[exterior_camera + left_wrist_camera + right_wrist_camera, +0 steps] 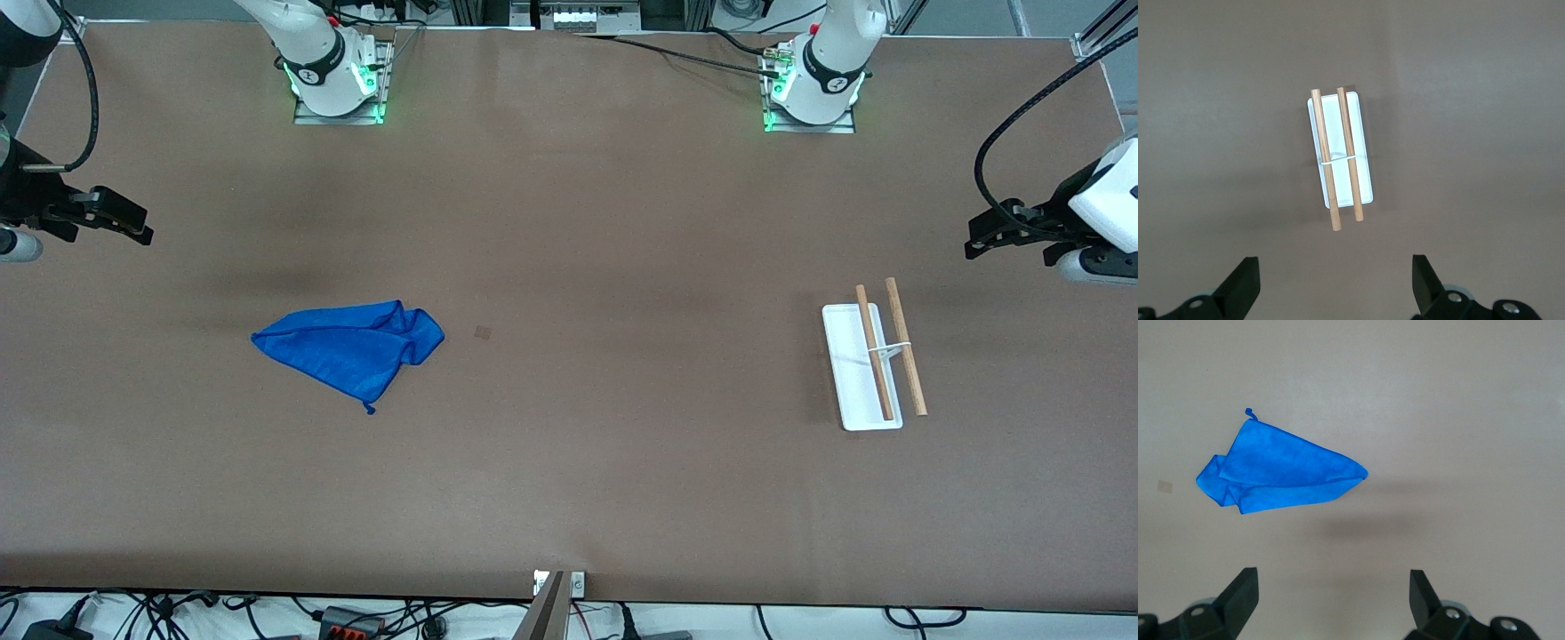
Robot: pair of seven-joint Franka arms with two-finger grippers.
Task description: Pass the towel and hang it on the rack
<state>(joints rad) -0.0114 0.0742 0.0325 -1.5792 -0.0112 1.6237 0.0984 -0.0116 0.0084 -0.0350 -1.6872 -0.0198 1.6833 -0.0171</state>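
Observation:
The blue towel [351,347] lies crumpled on the brown table toward the right arm's end; it also shows in the right wrist view [1278,468]. The rack [862,366] stands toward the left arm's end, a white base with two wooden rods; it also shows in the left wrist view [1340,157]. My right gripper [133,229] is open and empty, up in the air at the right arm's end of the table. My left gripper [978,244] is open and empty, up in the air at the left arm's end of the table.
A small dark square mark [483,332] sits on the table beside the towel. Cables run along the table's edge near the arm bases [693,49]. A clamp [558,587] sits at the table edge nearest the front camera.

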